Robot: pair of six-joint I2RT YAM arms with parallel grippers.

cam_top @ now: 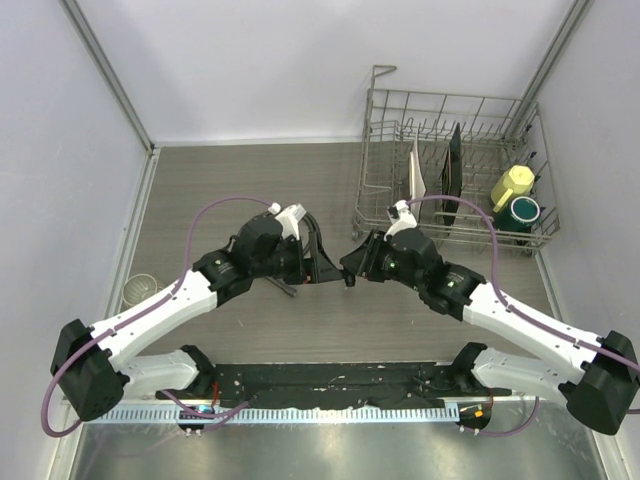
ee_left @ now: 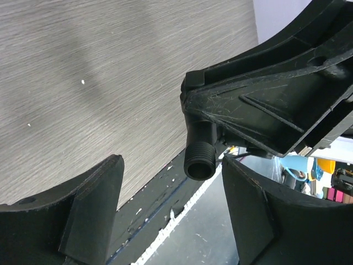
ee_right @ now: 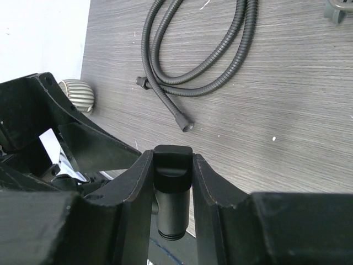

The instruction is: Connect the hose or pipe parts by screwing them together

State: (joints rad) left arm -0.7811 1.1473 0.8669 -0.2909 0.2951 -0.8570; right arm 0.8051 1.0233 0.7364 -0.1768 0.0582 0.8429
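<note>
My right gripper [ee_right: 172, 159] is shut on the small black nozzle fitting [ee_right: 172, 182], pinching its cap end so that the body hangs below the fingers. In the top view the two grippers meet mid-table, right gripper [cam_top: 352, 268] facing left gripper [cam_top: 322, 258]. From the left wrist, the fitting's threaded end [ee_left: 198, 161] points down between the wide-apart fingers of my left gripper [ee_left: 172, 171], close to the right finger [ee_left: 259, 210] with a small gap. The left gripper is open and holds nothing. The black hose [ee_right: 220, 61] lies looped on the table, its end connector [ee_right: 186, 126] free.
A wire dish rack [cam_top: 450, 170] at the back right holds plates, a yellow mug [cam_top: 512, 185] and a teal cup [cam_top: 524, 210]. A small ribbed cup [cam_top: 140, 292] stands near the left wall. A black strip [cam_top: 320, 385] runs along the near edge.
</note>
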